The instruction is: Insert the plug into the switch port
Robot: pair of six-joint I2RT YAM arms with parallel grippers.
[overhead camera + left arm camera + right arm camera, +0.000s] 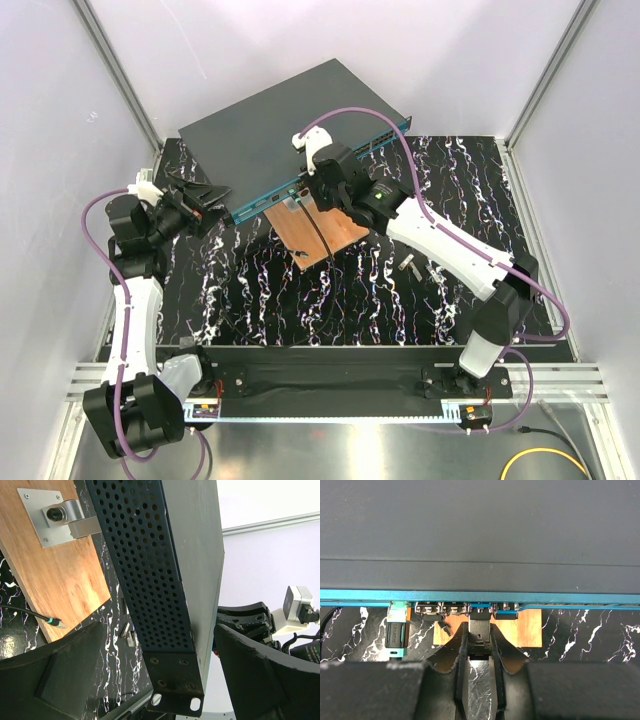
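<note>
The switch (290, 115) lies slanted across the far side of the marbled table (300, 310), teal front face towards the arms, and the right gripper (479, 627) is clamped on the black plug (479, 645), its nose right at the row of ports; seated or not, I cannot tell. The left gripper (157, 680) gapes wide, fingers either side of the switch's perforated end, above the marbled table

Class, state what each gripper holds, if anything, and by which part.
The right gripper pinches the black plug by its two sides, its nose at the switch front. The left gripper is open, holding nothing, astride the switch's end.
</note>
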